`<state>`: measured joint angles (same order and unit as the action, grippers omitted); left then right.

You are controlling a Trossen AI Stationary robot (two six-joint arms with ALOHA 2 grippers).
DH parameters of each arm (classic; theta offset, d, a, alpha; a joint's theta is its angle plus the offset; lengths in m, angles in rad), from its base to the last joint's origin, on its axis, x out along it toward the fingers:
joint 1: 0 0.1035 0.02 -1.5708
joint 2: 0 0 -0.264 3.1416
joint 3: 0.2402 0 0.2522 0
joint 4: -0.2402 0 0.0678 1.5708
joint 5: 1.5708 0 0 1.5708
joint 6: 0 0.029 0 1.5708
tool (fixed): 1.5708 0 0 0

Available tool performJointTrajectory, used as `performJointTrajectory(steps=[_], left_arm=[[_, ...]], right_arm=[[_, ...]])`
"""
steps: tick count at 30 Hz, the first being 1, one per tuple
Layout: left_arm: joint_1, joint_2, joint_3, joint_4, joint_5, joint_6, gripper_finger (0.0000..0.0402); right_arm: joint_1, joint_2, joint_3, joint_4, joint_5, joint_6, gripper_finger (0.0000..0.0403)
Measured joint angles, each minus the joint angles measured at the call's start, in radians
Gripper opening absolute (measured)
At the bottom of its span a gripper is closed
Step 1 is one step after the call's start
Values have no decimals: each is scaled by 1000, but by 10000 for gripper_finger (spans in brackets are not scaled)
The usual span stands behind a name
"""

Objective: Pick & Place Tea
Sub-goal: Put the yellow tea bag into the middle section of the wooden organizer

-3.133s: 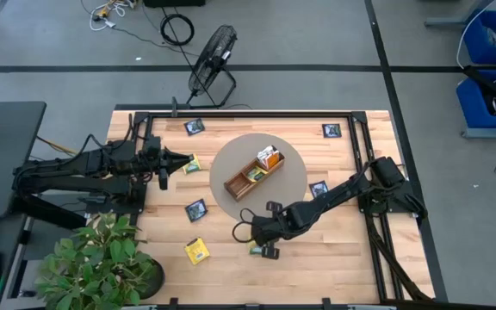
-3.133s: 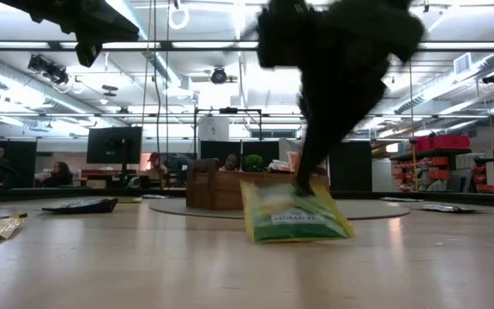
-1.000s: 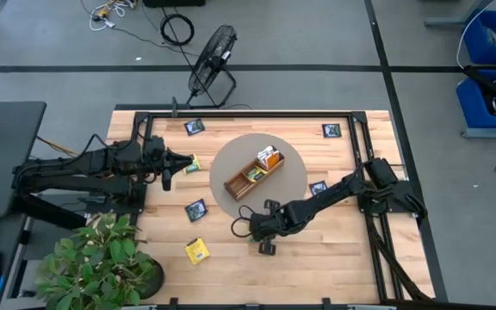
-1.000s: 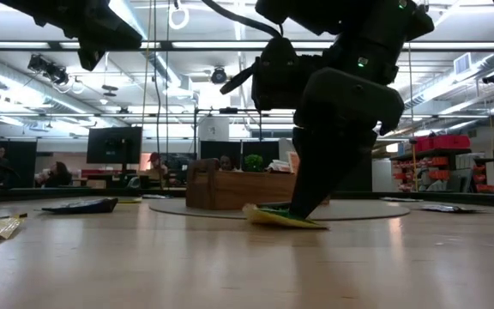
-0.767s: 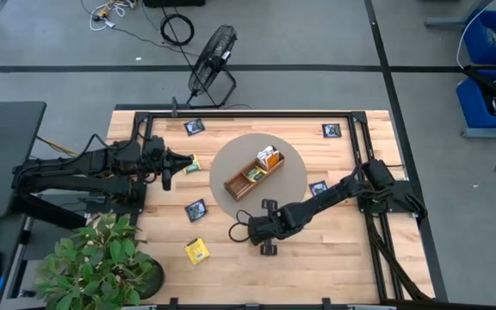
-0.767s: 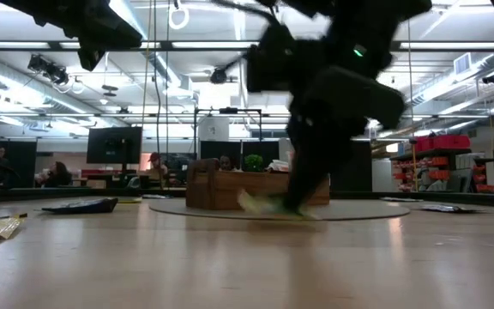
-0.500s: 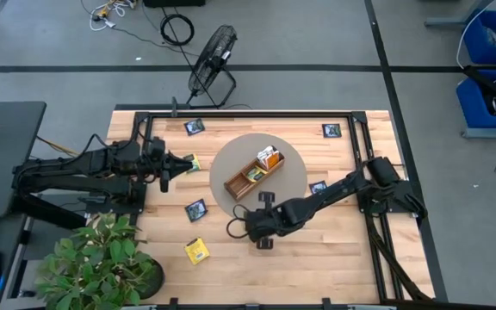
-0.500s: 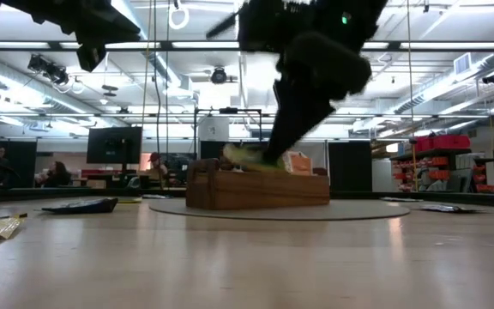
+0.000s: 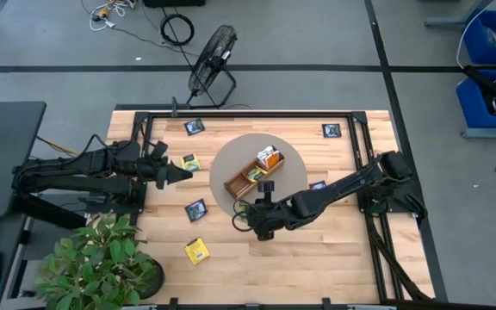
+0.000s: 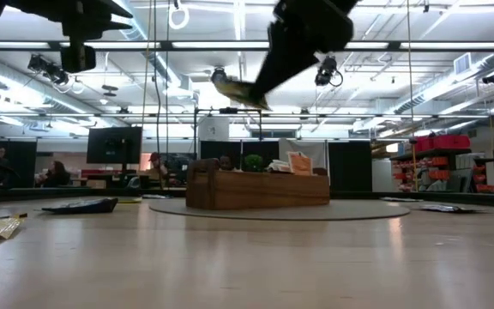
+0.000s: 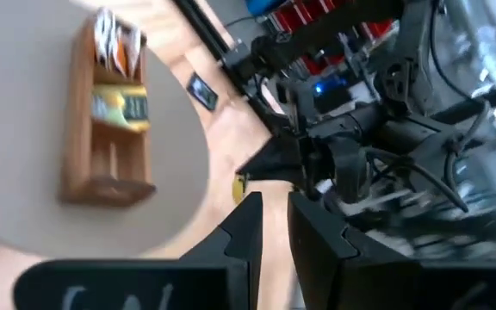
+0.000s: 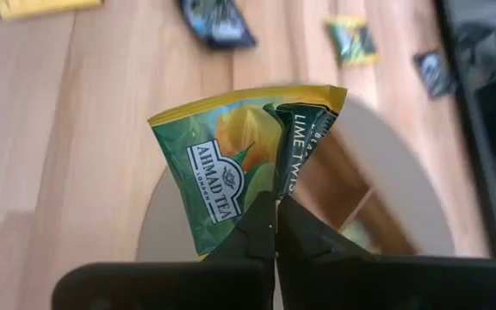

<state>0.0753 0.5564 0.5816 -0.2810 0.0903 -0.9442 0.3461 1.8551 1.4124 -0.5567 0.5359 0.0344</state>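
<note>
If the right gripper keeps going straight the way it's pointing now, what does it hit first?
Probably the round grey mat by the near end of the wooden tray. The right gripper, shut on a green tea packet, points down there, though depth is hard to judge.

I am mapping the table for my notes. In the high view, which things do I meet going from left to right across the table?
potted plant → yellow packet → wooden tray → navy packet at the far right corner

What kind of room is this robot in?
Probably a big open lab or workshop office. Long ceiling lights run overhead, a monitor stands behind the table, and a floor fan sits beside it.
</note>
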Motion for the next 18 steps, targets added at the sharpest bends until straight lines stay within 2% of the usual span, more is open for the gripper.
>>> performJointTrajectory(steps=[5,8,11,14,18], left_arm=[[0,26,0,21,75,-129,63],[0,66,0,98,96,-175,81],[0,112,0,147,123,-181,115],[0,162,0,150,126,-201,159],[0,212,0,235,140,-221,211]], right_arm=[[-20,-5,11,64,6,-91,0],[-37,-5,47,95,9,-143,0],[-56,-5,79,94,32,-185,0],[-69,-5,120,93,27,-227,0],[-70,-5,140,80,6,-295,0]])
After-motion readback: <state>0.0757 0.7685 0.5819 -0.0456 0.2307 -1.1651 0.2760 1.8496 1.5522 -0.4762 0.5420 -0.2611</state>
